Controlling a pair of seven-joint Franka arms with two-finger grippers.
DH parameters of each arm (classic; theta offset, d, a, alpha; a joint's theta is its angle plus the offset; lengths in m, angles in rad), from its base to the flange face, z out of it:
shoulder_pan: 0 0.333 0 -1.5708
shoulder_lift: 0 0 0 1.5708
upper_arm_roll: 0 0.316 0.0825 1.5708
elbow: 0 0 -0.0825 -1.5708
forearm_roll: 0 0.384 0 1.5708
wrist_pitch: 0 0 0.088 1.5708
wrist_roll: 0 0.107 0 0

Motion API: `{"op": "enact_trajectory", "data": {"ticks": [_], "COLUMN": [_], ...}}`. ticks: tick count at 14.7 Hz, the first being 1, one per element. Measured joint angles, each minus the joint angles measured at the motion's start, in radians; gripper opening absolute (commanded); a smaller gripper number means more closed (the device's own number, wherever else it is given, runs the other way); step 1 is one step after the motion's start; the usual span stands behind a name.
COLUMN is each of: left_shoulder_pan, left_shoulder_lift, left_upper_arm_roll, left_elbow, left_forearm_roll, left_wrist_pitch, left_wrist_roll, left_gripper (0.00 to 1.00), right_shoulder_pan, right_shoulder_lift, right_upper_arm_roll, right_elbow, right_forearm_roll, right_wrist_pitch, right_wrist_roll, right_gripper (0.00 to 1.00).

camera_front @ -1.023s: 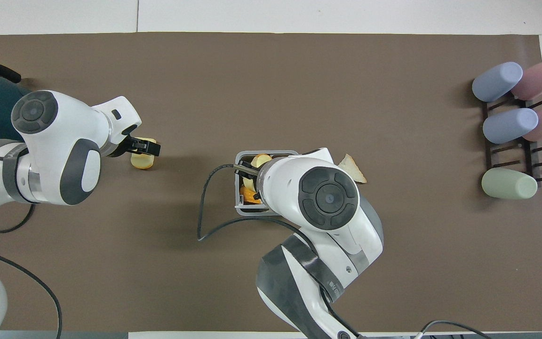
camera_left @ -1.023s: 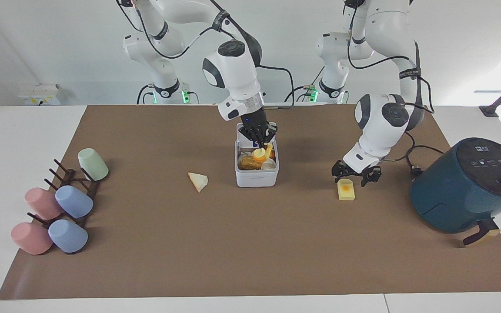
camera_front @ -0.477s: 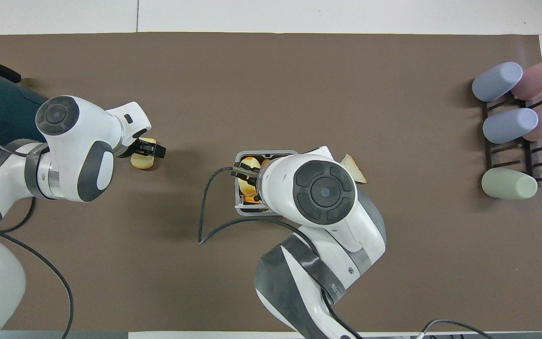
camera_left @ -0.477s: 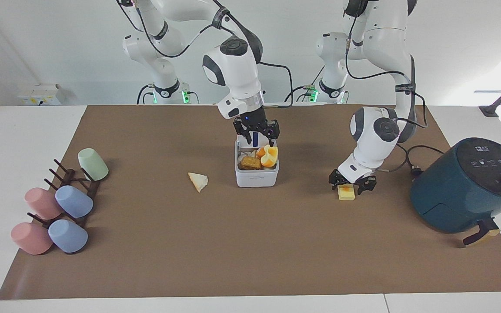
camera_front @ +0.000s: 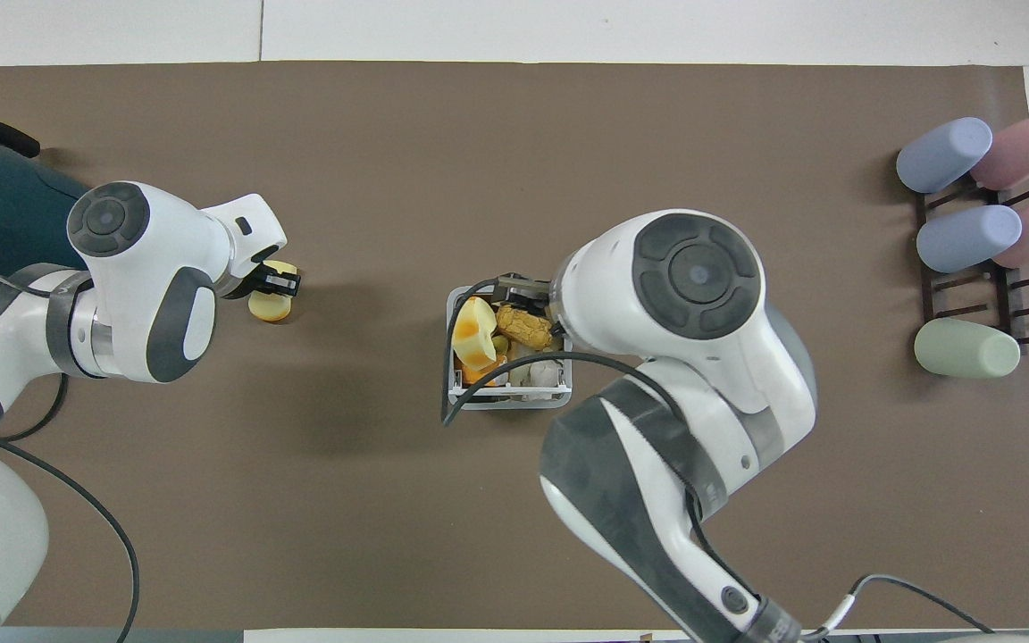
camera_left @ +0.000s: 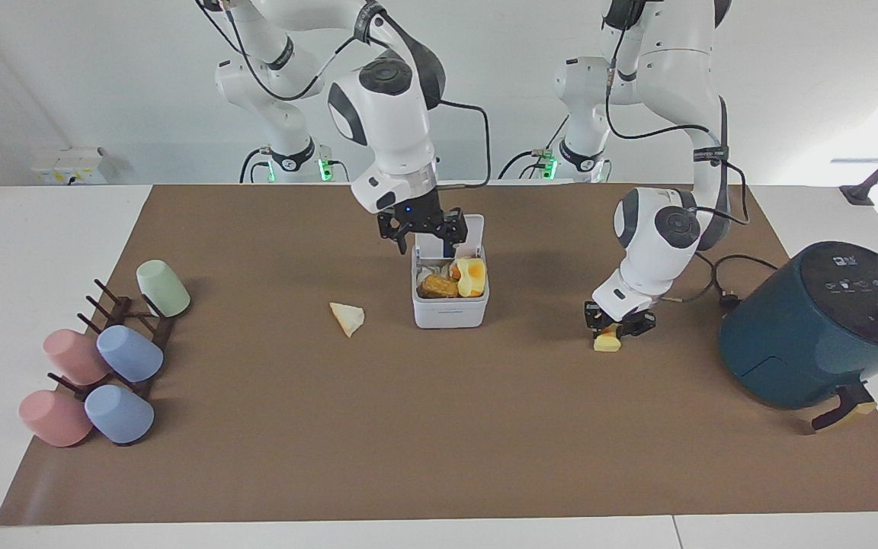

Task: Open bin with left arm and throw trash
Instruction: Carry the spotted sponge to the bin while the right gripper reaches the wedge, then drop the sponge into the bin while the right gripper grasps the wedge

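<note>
The white bin (camera_left: 450,313) stands mid-mat with its lid (camera_left: 475,231) upright and open. A brown bread-like piece (camera_left: 439,287) and a yellow-orange piece (camera_left: 472,274) lie inside; both also show in the overhead view, in the bin (camera_front: 514,399). My right gripper (camera_left: 424,231), with the blue wrist light, is open and empty over the bin's edge farthest from me. My left gripper (camera_left: 616,326) is down at the mat, closing on the pale yellow block (camera_left: 607,342), which looks tilted; the block also shows in the overhead view (camera_front: 268,308). The cream wedge (camera_left: 347,318) lies on the mat beside the bin, toward the right arm's end.
A dark-teal air fryer (camera_left: 812,328) stands at the left arm's end with its cable (camera_left: 721,293) on the mat. A rack of pastel cups (camera_left: 104,358) lies at the right arm's end.
My right gripper let go of the yellow-orange piece in the bin and rose out, empty. My left gripper came down around the pale yellow block and is closing on it.
</note>
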Motion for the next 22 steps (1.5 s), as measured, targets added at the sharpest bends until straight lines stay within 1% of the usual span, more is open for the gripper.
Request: {"op": "enact_trajectory", "data": {"ticks": [3, 5, 7, 10, 11, 13, 15, 17, 20, 22], "left_shoulder_pan": [0.0, 0.0, 0.0, -0.021, -0.05, -0.143, -0.248, -0.326, -0.386, -0.41], "left_shoulder_lift": [0.0, 0.0, -0.002, -0.01, -0.012, -0.012, -0.012, -0.012, -0.01, -0.01], "left_upper_arm_roll": [0.0, 0.0, -0.004, -0.02, -0.025, -0.031, -0.033, -0.034, -0.035, -0.035], "left_elbow": [0.012, 0.052, 0.14, 0.323, 0.375, 0.432, 0.452, 0.457, 0.448, 0.42], "left_forearm_roll": [0.0, 0.0, -0.011, -0.08, -0.092, -0.099, -0.099, -0.099, -0.1, -0.101], "left_wrist_pitch": [-0.002, -0.044, -0.156, -0.344, -0.386, -0.413, -0.413, -0.411, -0.382, -0.339], "left_wrist_roll": [0.0, 0.0, -0.017, -0.134, -0.207, -0.386, -0.517, -0.583, -0.602, -0.602], "left_gripper": [0.29, 0.28, 0.27, 0.27, 0.27, 0.27, 0.27, 0.27, 0.27, 0.27], "right_shoulder_pan": [-0.111, -0.142, -0.164, -0.201, -0.211, -0.224, -0.226, -0.227, -0.24, -0.256], "right_shoulder_lift": [0.012, 0.017, 0.012, -0.02, -0.035, -0.066, -0.093, -0.107, -0.087, -0.066], "right_upper_arm_roll": [-0.002, -0.002, -0.002, -0.002, -0.001, -0.001, -0.001, 0.0, -0.001, -0.001], "right_elbow": [-0.023, -0.077, -0.158, -0.29, -0.323, -0.381, -0.43, -0.465, -0.498, -0.502], "right_forearm_roll": [-0.001, -0.001, -0.013, -0.018, -0.02, -0.021, -0.021, -0.021, -0.021, -0.021], "right_wrist_pitch": [0.017, 0.069, 0.143, 0.231, 0.238, 0.24, 0.254, 0.298, 0.354, 0.366], "right_wrist_roll": [-0.221, -0.317, -0.386, -0.502, -0.545, -0.667, -0.791, -0.878, -1.024, -1.136], "right_gripper": [1.0, 1.0, 1.0, 1.0, 1.0, 1.0, 1.0, 1.0, 1.0, 1.0]}}
